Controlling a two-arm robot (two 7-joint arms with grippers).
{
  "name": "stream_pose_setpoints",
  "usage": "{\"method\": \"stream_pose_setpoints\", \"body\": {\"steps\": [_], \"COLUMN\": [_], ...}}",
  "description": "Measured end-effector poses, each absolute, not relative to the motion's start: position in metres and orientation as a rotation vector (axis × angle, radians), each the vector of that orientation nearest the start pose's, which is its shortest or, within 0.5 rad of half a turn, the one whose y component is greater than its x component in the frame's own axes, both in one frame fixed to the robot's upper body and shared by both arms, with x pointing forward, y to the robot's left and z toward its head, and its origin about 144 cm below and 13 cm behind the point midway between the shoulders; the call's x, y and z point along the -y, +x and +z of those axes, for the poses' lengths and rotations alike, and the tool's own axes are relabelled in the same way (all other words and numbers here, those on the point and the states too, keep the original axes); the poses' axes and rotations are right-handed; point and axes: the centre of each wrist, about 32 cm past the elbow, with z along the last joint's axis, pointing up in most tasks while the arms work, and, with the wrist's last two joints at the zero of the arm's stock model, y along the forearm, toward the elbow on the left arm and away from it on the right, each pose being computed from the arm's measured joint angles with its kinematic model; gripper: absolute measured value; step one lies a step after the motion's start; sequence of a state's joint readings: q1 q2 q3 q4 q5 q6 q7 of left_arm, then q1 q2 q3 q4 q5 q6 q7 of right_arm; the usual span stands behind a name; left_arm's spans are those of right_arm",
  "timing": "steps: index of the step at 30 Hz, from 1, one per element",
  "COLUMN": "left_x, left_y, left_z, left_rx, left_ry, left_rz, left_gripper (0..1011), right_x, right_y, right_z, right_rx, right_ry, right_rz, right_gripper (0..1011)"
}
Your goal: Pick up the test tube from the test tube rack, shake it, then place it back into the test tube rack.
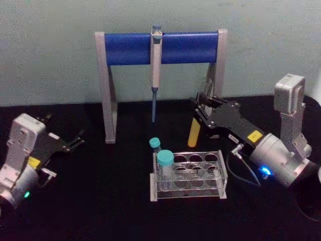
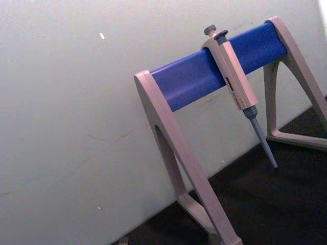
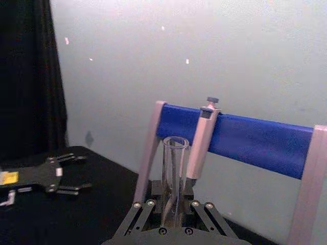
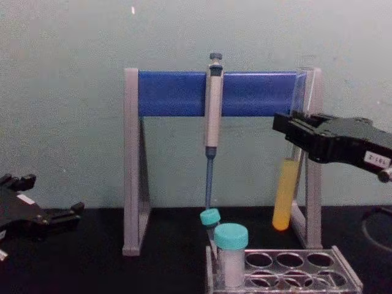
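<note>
Test tube (image 4: pixel 286 184) gripped by right hand (image 4: pixel 294 131), left hand (image 1: pixel 77 140) open; chest view shows liquid (image 4: pixel 283 208).

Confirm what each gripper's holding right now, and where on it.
The right gripper holds the test tube by its clear upper part, above the yellow liquid. The left gripper is open, holding nothing.

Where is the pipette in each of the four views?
Head view: the pipette hangs from the blue bar, left of the test tube in the right gripper; left gripper parked left.
Left wrist view: pipette tilted on the bar.
Right wrist view: pipette behind the test tube.
Chest view: pipette upper centre.
Shared landmark: that blue bar.
</note>
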State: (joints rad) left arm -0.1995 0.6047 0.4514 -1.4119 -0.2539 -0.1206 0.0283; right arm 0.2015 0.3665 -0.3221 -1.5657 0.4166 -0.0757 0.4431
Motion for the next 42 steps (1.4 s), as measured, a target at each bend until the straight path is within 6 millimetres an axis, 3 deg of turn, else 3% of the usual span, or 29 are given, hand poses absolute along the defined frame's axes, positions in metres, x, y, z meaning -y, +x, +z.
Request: {"method": "stream_pose_setpoints", "body": {"steps": [13,42], "left_x": [-0.31,-0.31], "left_y": [0.489,0.489], "left_z": [1.14,1.14], "left_rx": [0.285,0.285], "left_ry": [0.304,0.304], "left_rz": [1.248,1.248], "left_gripper": [1001,1001], "right_x": [0.245,0.238], "right_y": [0.487,0.49], "right_z": [1.191,1.174], "right_rx": [0.102,0.053], "right_ry": [0.107,0.072], "right_rz": [-0.724,-0.665], "right_gripper": [233,233]}}
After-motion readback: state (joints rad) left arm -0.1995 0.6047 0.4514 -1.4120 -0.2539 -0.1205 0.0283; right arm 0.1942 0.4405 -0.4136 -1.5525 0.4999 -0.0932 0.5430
